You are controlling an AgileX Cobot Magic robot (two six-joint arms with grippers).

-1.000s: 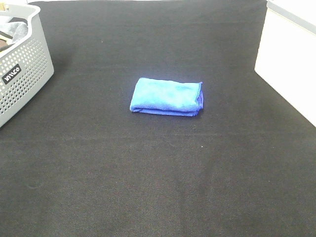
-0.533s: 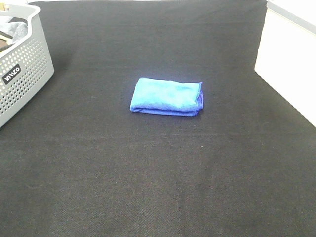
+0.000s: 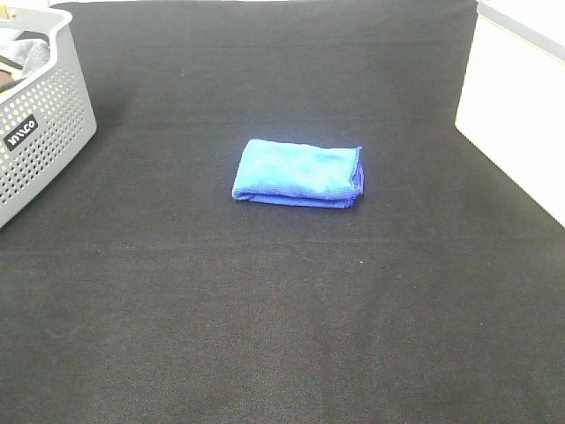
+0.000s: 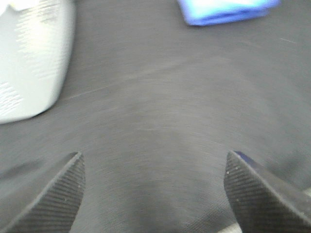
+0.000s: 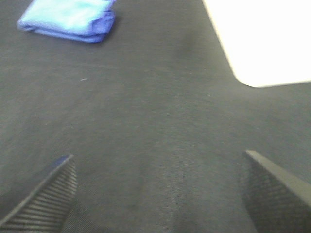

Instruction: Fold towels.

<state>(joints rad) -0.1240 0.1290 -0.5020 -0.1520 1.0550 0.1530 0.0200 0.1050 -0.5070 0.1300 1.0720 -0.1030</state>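
The blue microfibre towel already looks folded into a compact rectangle, so the step in hand is judged to be moving on: either carrying this one away or fetching another from the grey perforated plastic basket. To do it well, a gripper should come down on the stack's closed, doubled edge and pinch all layers together, so nothing fans open when it lifts.

The left gripper has its jaws spread wide with nothing between them; the towel lies well ahead of it, past its right fingertip, and the basket is ahead beyond its left fingertip. The right gripper is likewise spread and empty, with the towel well ahead off its left fingertip and a white flat-sided box ahead on its other side.

The towel lies flat on the black woven cloth surface, soft and slightly puffy, with 1 darker stitched hem showing along an end.
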